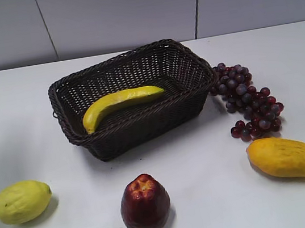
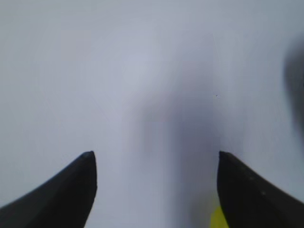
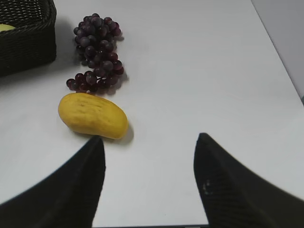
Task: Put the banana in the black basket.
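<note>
The left wrist view is blurred; a yellow patch [image 2: 218, 219] at its bottom edge, perhaps the lemon, is cut off. In the right wrist view the black basket [image 3: 23, 40] is cropped, the banana [image 3: 5, 27] a sliver.

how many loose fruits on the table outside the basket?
4: lemon front left, red apple-like fruit front centre, mango front right, grapes beside the black basket. The banana lies inside.

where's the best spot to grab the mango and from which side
Probably across the middle of the mango, its plumpest part, coming straight down from above. It lies flat on the table, long axis slanted, so turn the open right tool to close across its narrow width.
</note>
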You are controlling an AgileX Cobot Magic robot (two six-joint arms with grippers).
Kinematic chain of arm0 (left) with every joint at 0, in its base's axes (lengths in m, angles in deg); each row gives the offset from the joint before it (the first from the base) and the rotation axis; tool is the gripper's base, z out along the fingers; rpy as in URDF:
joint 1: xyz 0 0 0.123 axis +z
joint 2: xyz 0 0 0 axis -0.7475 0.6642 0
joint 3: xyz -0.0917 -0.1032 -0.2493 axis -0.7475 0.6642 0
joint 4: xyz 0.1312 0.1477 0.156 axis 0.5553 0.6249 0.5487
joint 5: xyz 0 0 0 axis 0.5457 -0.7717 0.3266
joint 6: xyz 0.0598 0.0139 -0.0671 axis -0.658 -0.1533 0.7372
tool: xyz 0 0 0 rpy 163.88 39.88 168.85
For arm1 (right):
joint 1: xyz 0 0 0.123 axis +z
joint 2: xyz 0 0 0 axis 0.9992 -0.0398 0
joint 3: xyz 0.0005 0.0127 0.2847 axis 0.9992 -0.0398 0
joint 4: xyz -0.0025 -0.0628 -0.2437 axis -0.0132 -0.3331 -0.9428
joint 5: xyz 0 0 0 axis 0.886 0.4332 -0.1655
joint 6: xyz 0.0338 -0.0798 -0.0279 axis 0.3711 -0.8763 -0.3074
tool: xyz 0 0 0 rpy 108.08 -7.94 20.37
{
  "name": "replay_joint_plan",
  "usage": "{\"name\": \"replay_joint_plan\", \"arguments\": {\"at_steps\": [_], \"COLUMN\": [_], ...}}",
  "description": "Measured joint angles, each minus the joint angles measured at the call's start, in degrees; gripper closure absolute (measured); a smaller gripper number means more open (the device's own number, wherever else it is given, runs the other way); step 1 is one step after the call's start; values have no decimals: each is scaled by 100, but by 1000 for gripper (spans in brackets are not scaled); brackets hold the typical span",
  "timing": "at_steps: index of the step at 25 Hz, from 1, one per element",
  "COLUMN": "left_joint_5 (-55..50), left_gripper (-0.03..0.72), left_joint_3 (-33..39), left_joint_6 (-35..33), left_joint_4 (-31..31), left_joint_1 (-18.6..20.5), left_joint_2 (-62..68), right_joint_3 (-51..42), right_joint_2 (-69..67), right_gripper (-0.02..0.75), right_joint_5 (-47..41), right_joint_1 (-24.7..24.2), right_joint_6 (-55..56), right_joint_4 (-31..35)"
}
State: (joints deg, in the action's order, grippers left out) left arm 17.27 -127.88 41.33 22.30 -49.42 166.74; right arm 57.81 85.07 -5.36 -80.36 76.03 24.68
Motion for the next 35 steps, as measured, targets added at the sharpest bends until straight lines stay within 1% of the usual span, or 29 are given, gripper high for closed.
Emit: {"name": "replay_joint_plan", "arguments": {"at_steps": [4,9,13,16,19,22,26,30,35], "left_joint_5": [-6,-13,18,292,534,633,567,428,398], "left_gripper": [106,106,106,113,115,117,122,123,123], "left_joint_3": [518,1630,2734,3536,4175,4651,5043,5173,5204], "left_joint_6": [0,0,0,0,0,0,0,0,0], "left_joint_4": [-161,-173,-218,-225,-225,-225,-225,-225,-94], "left_joint_1": [-5,-5,-5,-5,-5,-5,-5,-5,-5], "left_joint_2": [-464,-1436,-2575,-3592,-4664,-5702,-7004,-8077,-8807], "right_joint_3": [0,0,0,0,0,0,0,0,0], "right_joint_2": [0,0,0,0,0,0,0,0,0], "right_gripper": [256,256,256,256,256,256,256,256,256], "right_joint_5": [0,0,0,0,0,0,0,0,0], "right_joint_1": [0,0,0,0,0,0,0,0,0], "right_joint_6": [0,0,0,0,0,0,0,0,0], "right_joint_4": [0,0,0,0,0,0,0,0,0]}}
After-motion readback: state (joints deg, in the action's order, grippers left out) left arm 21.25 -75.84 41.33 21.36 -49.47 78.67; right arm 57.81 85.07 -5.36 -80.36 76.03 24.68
